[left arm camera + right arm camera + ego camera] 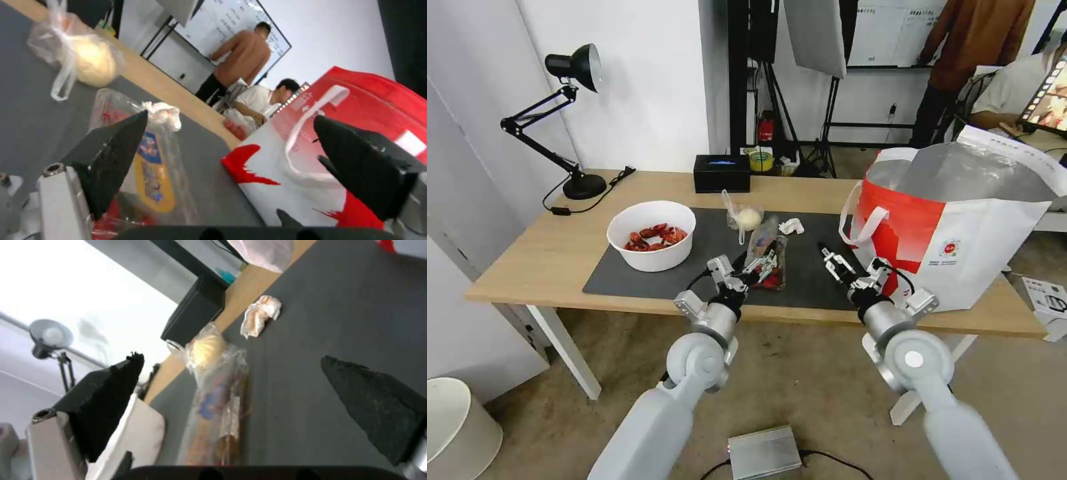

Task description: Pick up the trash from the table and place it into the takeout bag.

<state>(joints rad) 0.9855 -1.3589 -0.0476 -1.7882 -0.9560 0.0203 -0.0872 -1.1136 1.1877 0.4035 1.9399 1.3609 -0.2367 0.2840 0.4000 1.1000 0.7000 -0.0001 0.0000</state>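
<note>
Head view: the left gripper [758,268], jaws apart, sits at the clear hinged tray [768,255] of red fruits on the tabletop's [547,253] grey mat [707,243]; the right gripper [832,260], jaws apart, hovers beside the takeout bag [960,233].

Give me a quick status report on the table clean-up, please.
Left gripper open at the clear fruit tray. Right gripper open over the mat, beside the takeout bag. Nothing bagged; path clear.
</note>
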